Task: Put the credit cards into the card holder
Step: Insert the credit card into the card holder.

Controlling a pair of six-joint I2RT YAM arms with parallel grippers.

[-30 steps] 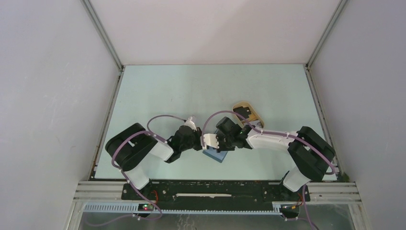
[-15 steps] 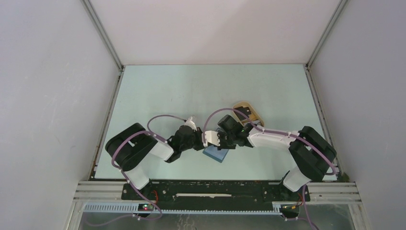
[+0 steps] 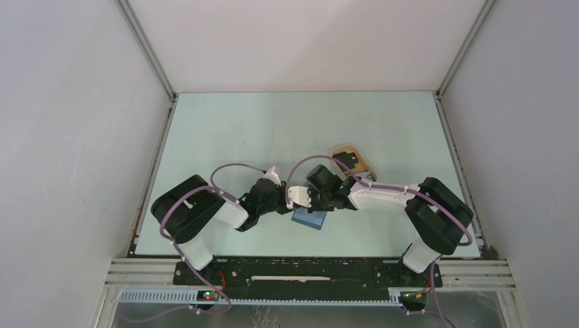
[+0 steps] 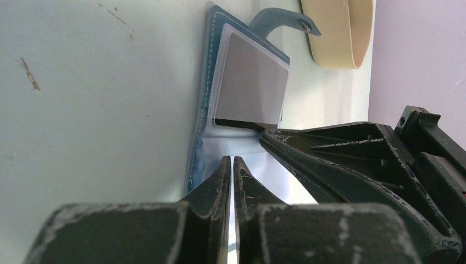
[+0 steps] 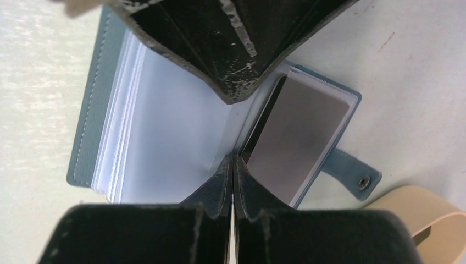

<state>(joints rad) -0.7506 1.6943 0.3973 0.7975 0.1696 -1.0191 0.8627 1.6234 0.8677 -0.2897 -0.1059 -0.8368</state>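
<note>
- The card holder [image 5: 88,132] lies open on the table [image 3: 273,130], near its front edge and between the two arms. A grey credit card [image 5: 299,137] sits on the half with the snap tab [image 5: 351,173], and its dark near edge looks slightly raised.
- The left pincer [image 4: 231,165] and the right pincer [image 5: 232,165] both have their jaws pressed together over the clear pocket leaves. Whether either one nips a leaf cannot be told.
- Risk: the two pincers meet tip to tip over the holder, so a careless move could knock one against the other.
- Risk: the holder is light and not pinned flat, so a sideways push on the card would likely slide it instead of seating the card.
- Risk: the raised edge may catch on a pocket lip and make the card buckle or pop out.
- A beige tray [image 3: 353,160] stands just beyond the right arm.
- The table is pale green with a few scuffs, and plain grey walls [image 3: 68,137] close it in.
</note>
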